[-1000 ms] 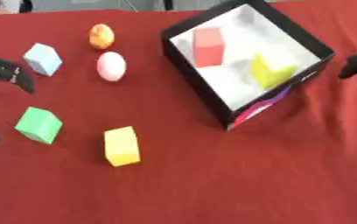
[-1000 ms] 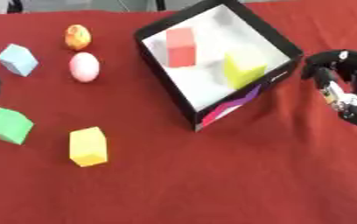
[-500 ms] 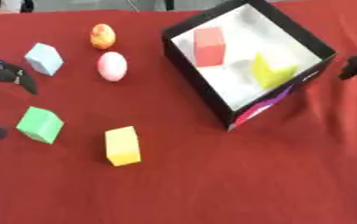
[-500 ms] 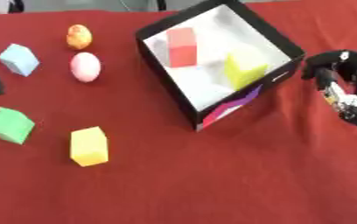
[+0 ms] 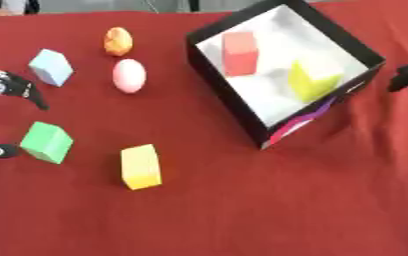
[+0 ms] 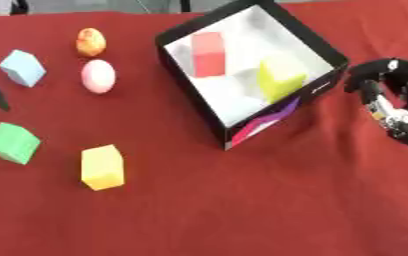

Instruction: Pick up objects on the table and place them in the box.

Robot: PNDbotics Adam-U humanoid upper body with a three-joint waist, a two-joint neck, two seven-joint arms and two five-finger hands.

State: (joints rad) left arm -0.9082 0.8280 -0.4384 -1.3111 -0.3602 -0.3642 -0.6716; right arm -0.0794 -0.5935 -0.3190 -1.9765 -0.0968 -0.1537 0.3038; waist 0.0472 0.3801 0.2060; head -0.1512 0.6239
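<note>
A black box (image 6: 323,52) with a white inside lies tilted at the upper middle, holding a red block (image 6: 208,54) and a yellow-green block (image 6: 278,80). On the red cloth to its left lie a light blue cube (image 5: 51,67), an orange egg (image 5: 117,41), a pink egg (image 5: 129,76), a green cube (image 5: 46,142) and a yellow block (image 5: 141,166). My left hand (image 5: 4,86) is open at the left edge, its fingers above the green cube and its thumb just left of it, not touching. My right hand (image 6: 392,99) hangs open with relaxed, curved fingers just right of the box, holding nothing.
The red cloth (image 5: 242,210) covers the whole table. Its lower half carries the green cube and the yellow block. At the far edge, part of a person shows in the top left corner.
</note>
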